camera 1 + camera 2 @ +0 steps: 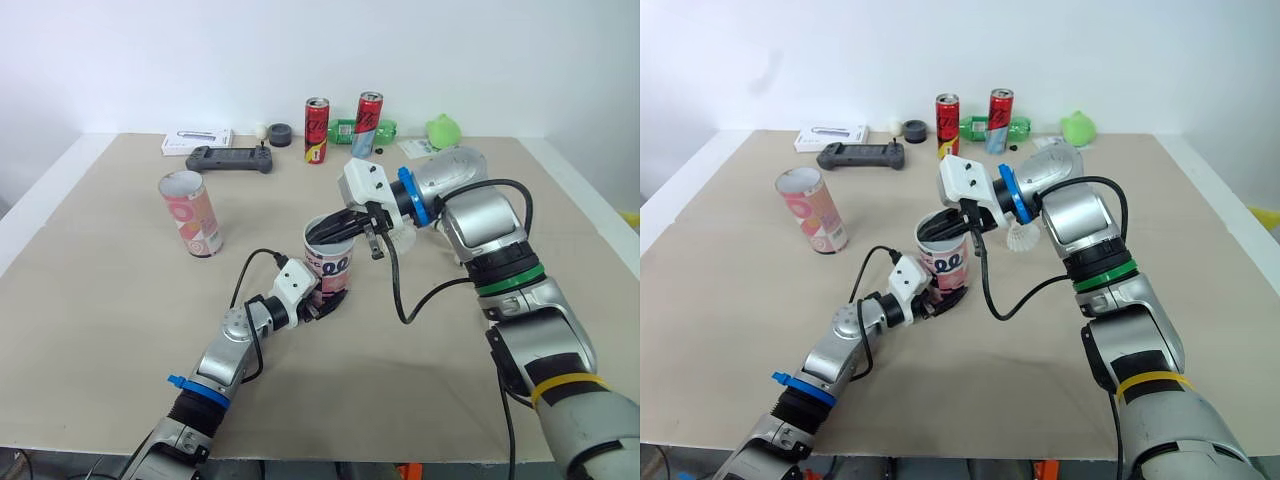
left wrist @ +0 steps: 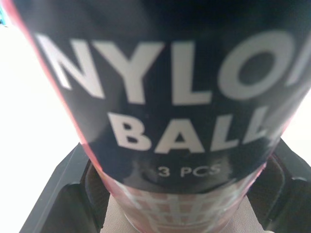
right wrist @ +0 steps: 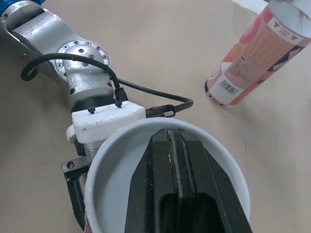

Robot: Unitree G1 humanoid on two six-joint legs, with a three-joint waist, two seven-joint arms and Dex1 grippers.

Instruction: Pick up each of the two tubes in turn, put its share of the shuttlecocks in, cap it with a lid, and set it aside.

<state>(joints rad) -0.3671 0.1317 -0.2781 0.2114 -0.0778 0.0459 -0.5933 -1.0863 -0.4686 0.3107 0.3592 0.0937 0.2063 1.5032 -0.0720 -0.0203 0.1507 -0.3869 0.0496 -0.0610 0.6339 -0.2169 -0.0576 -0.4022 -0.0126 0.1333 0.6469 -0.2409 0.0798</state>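
Left end effector (image 1: 320, 306) clamped on tube (image 1: 330, 265) base, right end effector (image 3: 171, 138) closed, pressing on tube's lid

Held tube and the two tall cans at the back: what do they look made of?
Held tube: likely cardboard with a glossy printed wrap; its mouth is capped with a plain white lid. Left can and right can: probably aluminium, with shiny red print and bare silvery top rims.

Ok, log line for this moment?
left tool: grips near tube | right tool: on tube lid | far tube: standing, uncapped | one shuttlecock: on table
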